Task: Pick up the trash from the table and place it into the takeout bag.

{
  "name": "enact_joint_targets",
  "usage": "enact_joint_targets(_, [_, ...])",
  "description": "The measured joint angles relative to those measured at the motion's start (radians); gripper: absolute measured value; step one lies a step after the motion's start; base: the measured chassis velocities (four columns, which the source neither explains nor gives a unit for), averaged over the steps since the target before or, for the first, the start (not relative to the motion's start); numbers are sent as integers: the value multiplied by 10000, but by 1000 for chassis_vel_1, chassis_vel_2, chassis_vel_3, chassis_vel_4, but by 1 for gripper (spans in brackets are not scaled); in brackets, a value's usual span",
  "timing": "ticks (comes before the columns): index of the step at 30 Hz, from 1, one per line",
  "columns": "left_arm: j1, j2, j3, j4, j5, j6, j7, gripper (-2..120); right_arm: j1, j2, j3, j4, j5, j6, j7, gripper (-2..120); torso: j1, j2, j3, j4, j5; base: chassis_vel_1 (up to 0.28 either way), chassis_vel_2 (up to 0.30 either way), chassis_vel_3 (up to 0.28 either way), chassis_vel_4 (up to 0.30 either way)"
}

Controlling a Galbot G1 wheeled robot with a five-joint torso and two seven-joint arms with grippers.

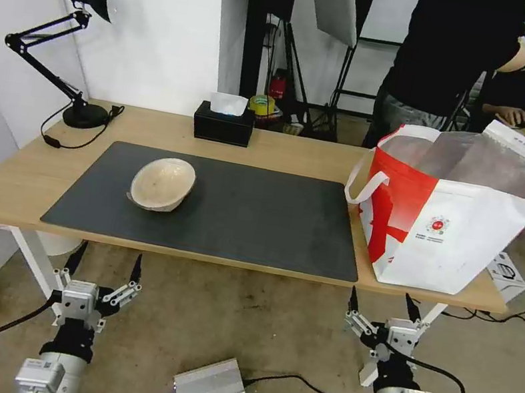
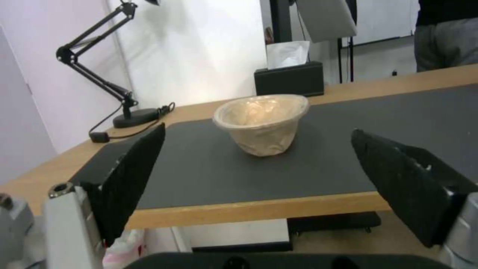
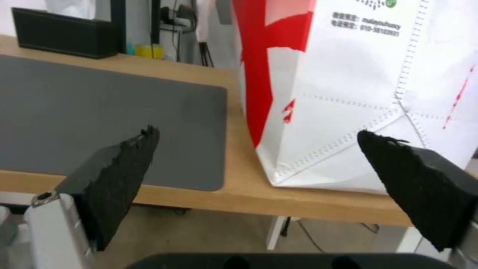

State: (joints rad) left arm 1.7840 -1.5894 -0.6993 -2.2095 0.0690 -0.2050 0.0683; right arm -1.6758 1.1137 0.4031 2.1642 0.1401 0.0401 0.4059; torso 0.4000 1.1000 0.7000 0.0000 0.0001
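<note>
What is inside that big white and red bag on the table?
Looking into the takeout bag from the head view, only its silver foil lining shows near the open top. The bag's walls hide the bottom, so whether anything lies inside cannot be told.

shallow beige bowl [image 1: 162, 183] sits tilted on the dark mat's [image 1: 258, 223] left half; white-and-red bag [image 1: 456, 210] stands open at the surface's [image 1: 21, 181] right end.

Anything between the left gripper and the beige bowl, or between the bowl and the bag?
Nothing visible. The left gripper hangs open just in front of the table's near edge, facing the bowl over bare mat. From the bowl to the bag the mat is bare too. The tissue box and lamp stand behind.
</note>
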Motion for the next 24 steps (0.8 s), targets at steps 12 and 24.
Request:
enact_joint_targets(12, [-11, 22, -16, 34, 5, 5, 0, 100, -24, -80, 258, -440, 167, 352, 195, 100, 0, 0, 0, 0, -1, 0, 0, 0, 0])
enact_joint_targets(24, [-16, 27, -44, 44, 11, 13, 2, 100, -94, -143, 242, -628, 325, 540, 284, 100, 0, 0, 0, -1, 0, 0, 0, 0, 0])
